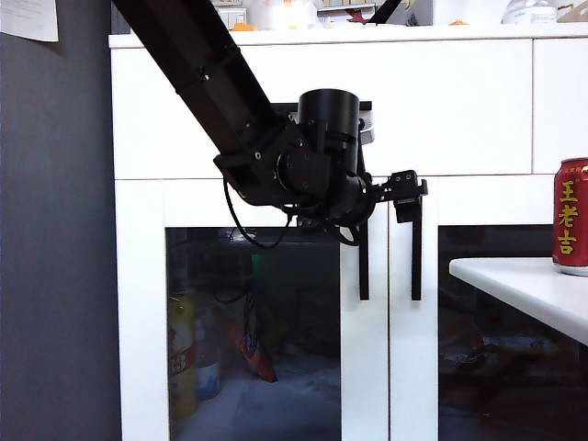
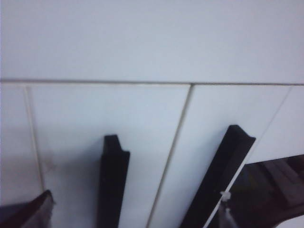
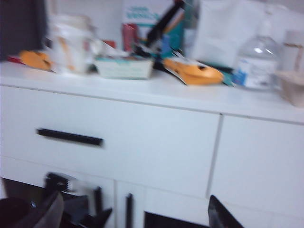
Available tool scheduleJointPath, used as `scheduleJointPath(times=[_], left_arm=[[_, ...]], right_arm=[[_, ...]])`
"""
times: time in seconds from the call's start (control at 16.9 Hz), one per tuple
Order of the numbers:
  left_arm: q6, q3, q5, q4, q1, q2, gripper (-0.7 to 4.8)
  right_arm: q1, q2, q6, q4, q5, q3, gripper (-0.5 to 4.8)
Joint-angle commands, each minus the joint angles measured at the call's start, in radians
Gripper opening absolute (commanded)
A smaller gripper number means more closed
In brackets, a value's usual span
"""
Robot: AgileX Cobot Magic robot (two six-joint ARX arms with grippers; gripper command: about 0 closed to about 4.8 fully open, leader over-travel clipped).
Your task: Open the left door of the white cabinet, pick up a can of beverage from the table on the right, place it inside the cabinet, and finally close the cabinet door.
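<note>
White cabinet (image 1: 322,101) shut; left gripper (image 1: 404,188) fingers spread; right gripper (image 3: 130,213) open.

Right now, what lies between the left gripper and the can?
In the exterior view, only the right door's bare white frame separates the open left gripper from the can.

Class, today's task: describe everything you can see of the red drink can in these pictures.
The can of beverage is red with vertical yellow Chinese characters and a silver bottom rim, metal by its look. It stands upright on the table near the table's back edge, at the far right of the exterior view, which cuts off its right side. Nothing but the table touches it; neither gripper is near it.
</note>
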Motion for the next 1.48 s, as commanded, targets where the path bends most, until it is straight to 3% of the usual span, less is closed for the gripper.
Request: scheduleJointPath(times=[0.06,0.24,0.3,0.59,0.65,0.71,0.77,0.94,1.48], left_arm=[[-0.042,0.022,-0.003,0.024,-0.002,0.026,4.79],[-0.042,0.069,0.005,0.025,-0.002,0.064,4.79],[-0.042,0.079,0.006,0.025,-0.002,0.065,4.31],[-0.041,0.080,0.005,0.047,-0.002,0.065,4.22],[-0.041,0.080,0.005,0.046,-0.002,0.065,3.76],[-0.041,0.080,0.005,0.043,-0.002,0.065,1.51],[-0.042,0.080,0.024,0.045,-0.002,0.065,-0.17],[-0.040,0.080,0.092,0.054,-0.002,0.065,-0.06],[-0.037,0.080,0.092,0.039,-0.002,0.065,-0.06]], right_arm=[[-0.036,-0.001,-0.005,0.010,0.006,0.005,3.91],[-0.041,-0.001,-0.034,0.010,0.051,0.005,3.91],[-0.041,0.002,-0.034,0.009,0.051,0.005,3.91],[-0.043,0.026,-0.033,0.001,0.095,0.002,3.91],[-0.049,0.027,-0.033,-0.006,0.095,0.002,3.91],[-0.050,0.037,-0.033,-0.008,0.095,0.002,3.91],[-0.051,0.037,-0.033,-0.006,0.095,0.002,3.91],[-0.050,0.037,-0.032,-0.005,0.095,0.002,3.91],[-0.051,0.038,-0.029,0.063,0.095,0.002,3.91]])
